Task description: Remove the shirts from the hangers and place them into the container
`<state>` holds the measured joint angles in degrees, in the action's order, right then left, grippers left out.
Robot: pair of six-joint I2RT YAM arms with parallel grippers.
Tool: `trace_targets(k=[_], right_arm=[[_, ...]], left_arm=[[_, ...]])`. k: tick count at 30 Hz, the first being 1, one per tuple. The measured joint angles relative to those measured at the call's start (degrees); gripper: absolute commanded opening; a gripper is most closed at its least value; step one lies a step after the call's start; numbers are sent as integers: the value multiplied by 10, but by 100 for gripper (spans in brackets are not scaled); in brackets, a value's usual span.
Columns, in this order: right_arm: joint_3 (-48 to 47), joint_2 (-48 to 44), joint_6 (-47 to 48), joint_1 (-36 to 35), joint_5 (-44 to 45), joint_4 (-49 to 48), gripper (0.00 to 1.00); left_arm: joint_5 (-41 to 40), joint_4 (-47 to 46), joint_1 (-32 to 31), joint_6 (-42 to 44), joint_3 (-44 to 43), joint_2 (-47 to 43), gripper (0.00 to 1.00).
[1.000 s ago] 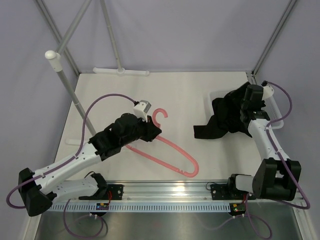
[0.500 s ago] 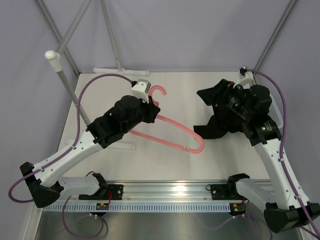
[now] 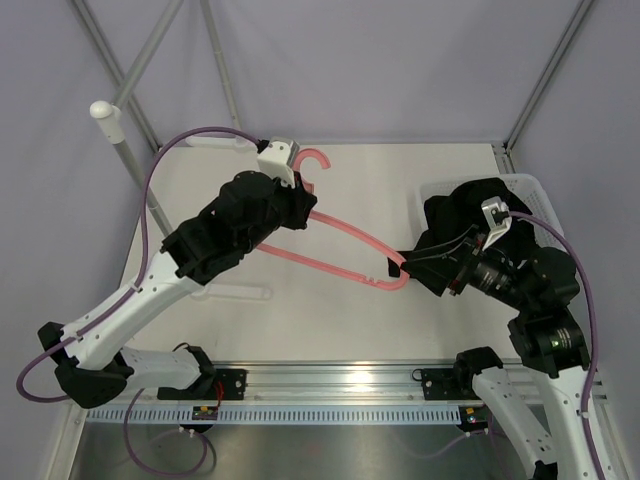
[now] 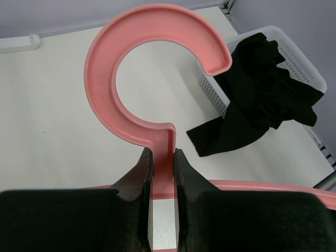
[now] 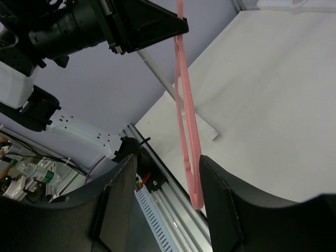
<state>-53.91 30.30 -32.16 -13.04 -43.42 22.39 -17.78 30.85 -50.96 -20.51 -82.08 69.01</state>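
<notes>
A pink hanger [image 3: 345,238] hangs in the air over the table, with no shirt on it. My left gripper [image 4: 163,157] is shut on its neck, just below the hook [image 4: 157,68]. The frame slants down to the right, and its far end [image 5: 197,199] lies between the fingers of my right gripper [image 5: 168,199]. That gripper is open, and the end sits close to the right finger [image 5: 220,205]. The black shirt [image 4: 257,100] lies bunched in the white basket [image 4: 299,63], and part of it hangs over the near wall onto the table. The top view shows the shirt [image 3: 445,215] just behind the right gripper [image 3: 412,268].
A white rack pole [image 3: 125,150] with a round knob leans at the left, and its base bar [image 4: 18,43] lies on the table under the left arm. A metal rail [image 3: 340,380] runs along the near edge between the arm bases.
The left arm lifted the hanger up and back. The right gripper left the shirt in the basket, swung down-left to the hanger's far end, and its jaws narrowed around it.
</notes>
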Motion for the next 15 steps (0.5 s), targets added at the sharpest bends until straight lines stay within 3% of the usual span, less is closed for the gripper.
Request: trace_targets(k=[11, 15], right_arm=[[49, -30, 9, 0, -12, 49, 58], [57, -37, 14, 0, -12, 60, 46]], left_arm=[[0, 19, 0, 6, -37, 10, 0], [0, 21, 0, 6, -42, 12, 0]])
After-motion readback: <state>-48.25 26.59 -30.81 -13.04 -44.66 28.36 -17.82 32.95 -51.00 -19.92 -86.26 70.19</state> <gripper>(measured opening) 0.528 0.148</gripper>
